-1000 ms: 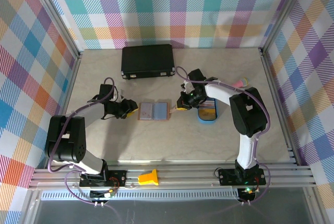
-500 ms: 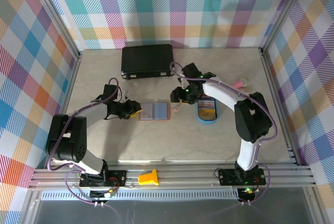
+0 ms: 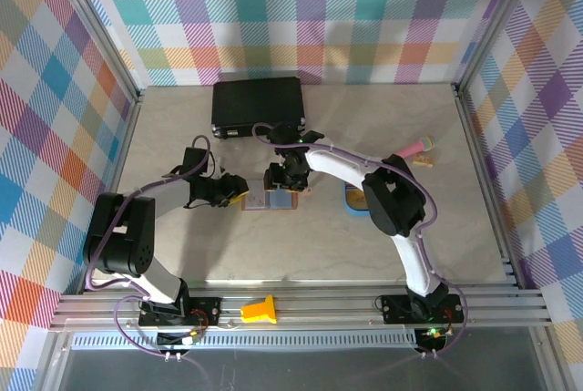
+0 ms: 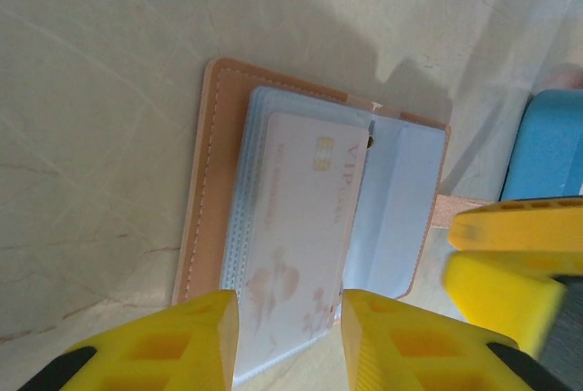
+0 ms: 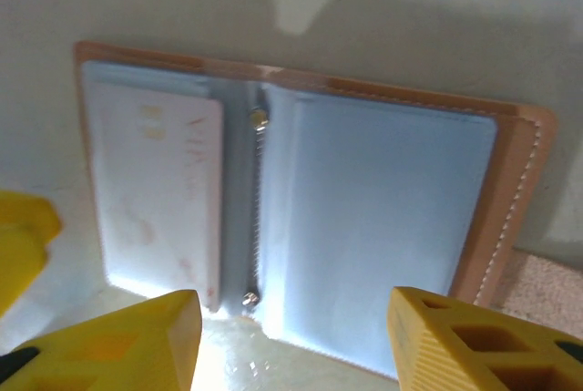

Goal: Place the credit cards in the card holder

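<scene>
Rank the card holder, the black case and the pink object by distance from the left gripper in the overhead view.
1. card holder, just right of the left gripper.
2. black case, at the table's back.
3. pink object, far right.

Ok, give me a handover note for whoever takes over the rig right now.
Left gripper: jaws apart at one end of the open card holder, gripping nothing that I can see.
Right gripper: jaws wide open and empty, above the holder.
Done: one pinkish VIP card lies on one page of the holder; whether it sits inside a pocket is unclear.
Left: seat that card if needed, then fetch any further cards. The blue tray beside the holder is partly covered by the right arm in the top view, so check it.
</scene>
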`<state>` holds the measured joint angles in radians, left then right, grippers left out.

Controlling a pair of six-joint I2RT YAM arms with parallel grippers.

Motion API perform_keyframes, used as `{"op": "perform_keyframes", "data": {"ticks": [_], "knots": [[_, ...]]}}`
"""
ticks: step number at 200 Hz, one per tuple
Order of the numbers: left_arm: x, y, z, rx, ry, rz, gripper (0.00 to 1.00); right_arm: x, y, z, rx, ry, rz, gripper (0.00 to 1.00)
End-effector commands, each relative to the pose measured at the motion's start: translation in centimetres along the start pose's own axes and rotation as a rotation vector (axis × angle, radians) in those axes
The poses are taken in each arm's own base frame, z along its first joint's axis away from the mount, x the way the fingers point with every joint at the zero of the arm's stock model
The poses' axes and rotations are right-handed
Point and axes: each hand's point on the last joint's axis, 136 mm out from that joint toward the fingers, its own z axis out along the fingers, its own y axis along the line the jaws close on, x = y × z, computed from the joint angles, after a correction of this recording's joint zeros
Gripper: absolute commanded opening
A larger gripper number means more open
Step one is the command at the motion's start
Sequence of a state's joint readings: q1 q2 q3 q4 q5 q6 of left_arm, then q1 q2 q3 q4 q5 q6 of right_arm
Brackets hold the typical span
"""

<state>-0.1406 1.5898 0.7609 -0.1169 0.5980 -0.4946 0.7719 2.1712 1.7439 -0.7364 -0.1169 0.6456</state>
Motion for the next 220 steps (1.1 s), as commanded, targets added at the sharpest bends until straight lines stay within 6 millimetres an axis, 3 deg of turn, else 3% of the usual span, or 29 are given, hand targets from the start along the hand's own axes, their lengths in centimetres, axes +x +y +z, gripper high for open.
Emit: {"op": "perform_keyframes", "data": {"ticks": [1, 125, 220], "knots": [[0.6, -0.1, 0.7, 0.034, 0.017, -0.009, 0.35, -0.5, -0.3, -0.4, 0.032, 0.001, 0.030, 0.57], [0.7, 0.6, 1.7, 0.033, 0.026, -0.020, 0.34, -0.7, -1.4, 1.9, 0.091, 0.035, 0.057, 0.62], [0.9, 1.0, 2.2, 0.029, 0.038, -0.020, 0.33, 0.2, 0.7, 3.4, -0.046, 0.104, 0.118, 0.62]]}}
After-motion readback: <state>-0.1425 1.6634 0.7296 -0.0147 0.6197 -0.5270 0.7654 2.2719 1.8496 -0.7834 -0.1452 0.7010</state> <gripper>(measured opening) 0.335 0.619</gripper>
